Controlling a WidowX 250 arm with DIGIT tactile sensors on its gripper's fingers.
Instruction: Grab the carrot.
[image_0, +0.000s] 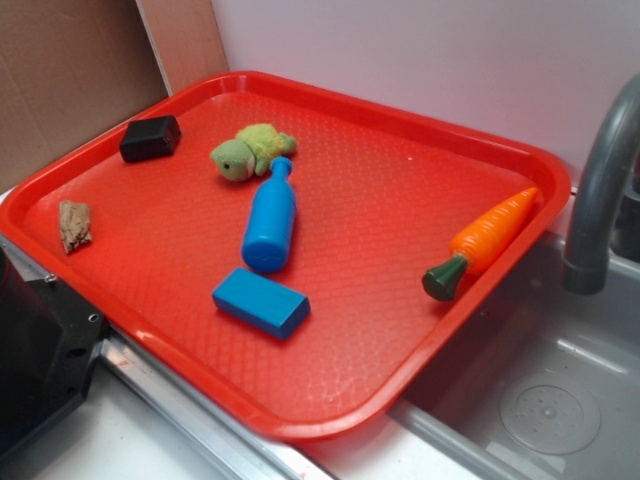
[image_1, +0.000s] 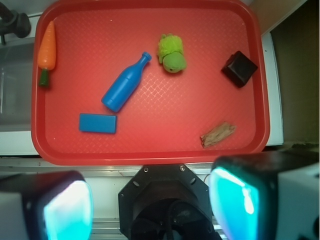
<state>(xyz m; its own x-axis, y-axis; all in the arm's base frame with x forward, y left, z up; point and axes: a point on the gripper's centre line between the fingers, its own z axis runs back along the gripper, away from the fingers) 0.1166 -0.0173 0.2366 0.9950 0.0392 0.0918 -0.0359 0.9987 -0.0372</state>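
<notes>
While the gripper (image_1: 150, 205) hangs high off the tray's near edge with its fingers (image_1: 65, 205) spread apart and nothing between them, the carrot (image_0: 483, 241) lies against the right rim of the red tray (image_0: 400, 180), green stub nearest. A blue bottle (image_0: 271, 218) and blue block (image_0: 261, 301) lie mid-tray, well apart from it.

No text, label, brand, number or sign can be read in either view. The tray (image_0: 520, 160), the carrot (image_0: 485, 240), the blue bottle (image_0: 270, 222), the blue block (image_0: 260, 302), the black block (image_0: 150, 138) and the green plush toy (image_0: 250, 152) all show plain, unmarked surfaces.
</notes>
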